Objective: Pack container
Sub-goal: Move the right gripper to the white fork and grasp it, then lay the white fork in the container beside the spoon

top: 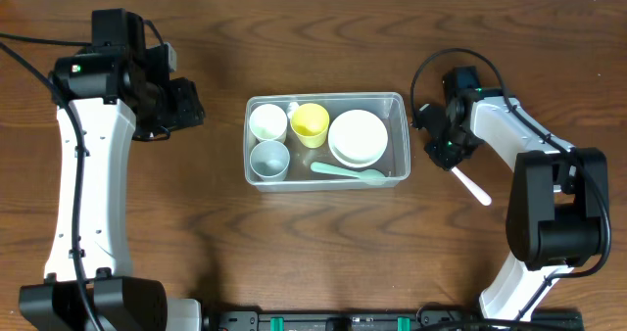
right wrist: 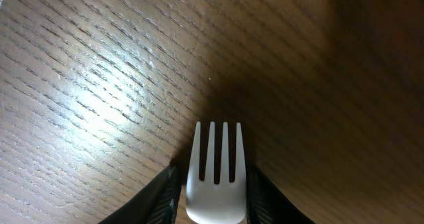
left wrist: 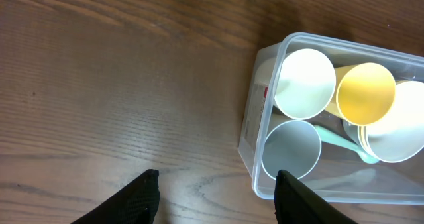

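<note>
Clear container (top: 397,100), crockery-filled

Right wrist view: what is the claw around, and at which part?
The right claw is open around a white fork's head, tines pointing forward.

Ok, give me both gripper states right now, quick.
Left gripper: open, holding nothing, beside the container.
Right gripper: part open around a white fork, over the table.
</note>
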Available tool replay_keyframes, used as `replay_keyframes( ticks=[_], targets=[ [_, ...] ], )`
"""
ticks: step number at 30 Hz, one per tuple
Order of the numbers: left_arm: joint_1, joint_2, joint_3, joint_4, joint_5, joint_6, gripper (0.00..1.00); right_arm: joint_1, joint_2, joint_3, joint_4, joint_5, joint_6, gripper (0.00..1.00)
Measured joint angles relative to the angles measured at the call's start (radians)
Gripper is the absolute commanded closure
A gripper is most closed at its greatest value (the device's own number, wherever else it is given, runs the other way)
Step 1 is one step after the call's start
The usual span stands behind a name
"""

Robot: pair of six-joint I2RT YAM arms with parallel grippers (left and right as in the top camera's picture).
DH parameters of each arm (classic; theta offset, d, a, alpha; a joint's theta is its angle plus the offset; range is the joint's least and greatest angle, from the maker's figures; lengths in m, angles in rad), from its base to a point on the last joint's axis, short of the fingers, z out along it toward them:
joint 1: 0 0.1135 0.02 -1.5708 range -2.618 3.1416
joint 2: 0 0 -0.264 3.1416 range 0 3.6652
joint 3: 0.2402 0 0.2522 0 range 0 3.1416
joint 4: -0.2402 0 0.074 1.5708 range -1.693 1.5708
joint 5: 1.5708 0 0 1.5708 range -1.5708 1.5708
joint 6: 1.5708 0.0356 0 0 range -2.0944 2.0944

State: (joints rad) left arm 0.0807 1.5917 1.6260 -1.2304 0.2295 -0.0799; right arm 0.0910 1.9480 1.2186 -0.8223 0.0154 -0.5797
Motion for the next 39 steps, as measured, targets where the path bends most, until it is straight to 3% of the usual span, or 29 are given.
replay_keyframes(
  ticks=[11,24,39],
  targets=[
    [0.000,0.000,0.000,0.000,0.000,0.000,0.44,-0.001,0.002,0.003,-0.026,0.003,0.000,0.65],
    [0.000,0.000,0.000,0.000,0.000,0.000,0.43,-0.001,0.002,0.004,-0.027,0.006,0.002,0.84],
    [0.001,0.000,0.000,-0.007,-0.056,0.000,0.44,-0.001,-0.057,0.082,-0.093,0.008,0.095,0.86]
  ],
)
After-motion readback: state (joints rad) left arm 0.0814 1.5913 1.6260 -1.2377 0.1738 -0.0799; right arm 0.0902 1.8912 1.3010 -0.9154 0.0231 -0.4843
